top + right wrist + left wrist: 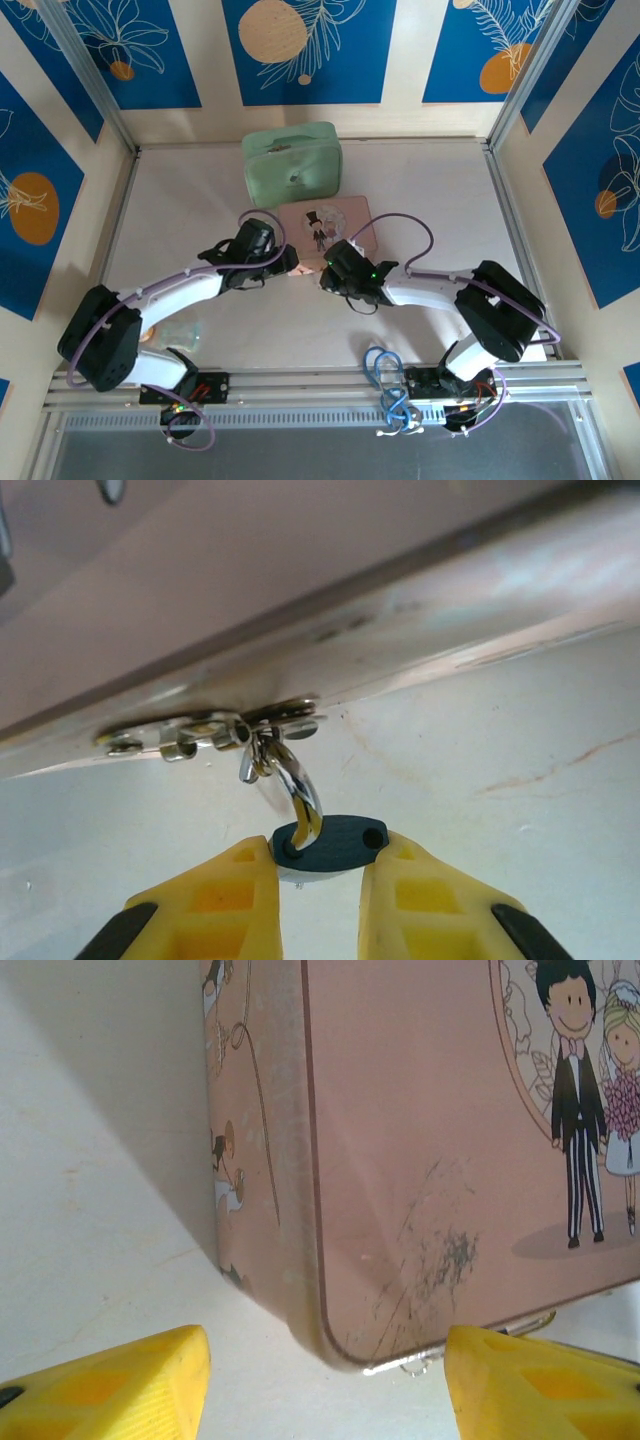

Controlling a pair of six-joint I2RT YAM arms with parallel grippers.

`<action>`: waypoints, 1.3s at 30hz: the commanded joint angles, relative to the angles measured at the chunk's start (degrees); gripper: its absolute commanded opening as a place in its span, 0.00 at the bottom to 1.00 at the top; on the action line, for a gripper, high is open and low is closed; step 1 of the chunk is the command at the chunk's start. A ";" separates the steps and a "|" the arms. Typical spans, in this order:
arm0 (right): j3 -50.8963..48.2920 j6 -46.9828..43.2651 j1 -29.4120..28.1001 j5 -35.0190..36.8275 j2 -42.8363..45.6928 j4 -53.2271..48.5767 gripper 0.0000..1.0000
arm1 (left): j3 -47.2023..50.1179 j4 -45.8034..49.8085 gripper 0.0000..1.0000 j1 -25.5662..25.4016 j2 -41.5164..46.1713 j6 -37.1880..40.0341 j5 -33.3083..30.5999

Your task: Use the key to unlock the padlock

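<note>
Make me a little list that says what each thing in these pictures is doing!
pink tin box with cartoon couple: lying flat on the white table
pale green soft case: just behind the pink box
tiny blue padlock: thin silvery shackle hooked through the box's metal latch
left gripper: open, at the box's corner
right gripper: shut on the padlock's blue body

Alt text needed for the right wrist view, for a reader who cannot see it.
The yellow right gripper pinches a tiny blue-bodied padlock. The padlock's thin silvery shackle hangs from the metal latch of a pink tin box, above a white table.
</note>
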State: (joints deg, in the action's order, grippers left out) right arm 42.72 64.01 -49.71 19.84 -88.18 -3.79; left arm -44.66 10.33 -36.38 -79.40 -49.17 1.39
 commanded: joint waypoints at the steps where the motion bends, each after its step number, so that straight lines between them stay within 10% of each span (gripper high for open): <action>1: -2.32 3.18 -0.25 1.37 3.06 -2.17 0.00 | -1.57 0.88 0.64 0.52 -1.73 0.41 -2.25; 18: -13.05 -3.46 4.65 4.19 13.65 12.10 0.01 | 0.28 2.47 0.58 0.95 -4.48 0.03 -3.54; 25: -13.27 -12.86 -1.35 6.41 12.78 12.29 0.50 | 0.45 2.34 0.58 1.23 -3.09 0.56 -2.91; 39: -5.69 -16.17 -1.00 5.39 5.20 0.72 0.41 | 1.26 2.85 0.57 1.42 2.68 0.21 -1.87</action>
State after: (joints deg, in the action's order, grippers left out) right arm 33.71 51.40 -50.94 25.80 -80.71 0.67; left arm -43.83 9.76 -35.59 -78.81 -49.19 0.78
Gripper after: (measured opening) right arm 0.408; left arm 0.572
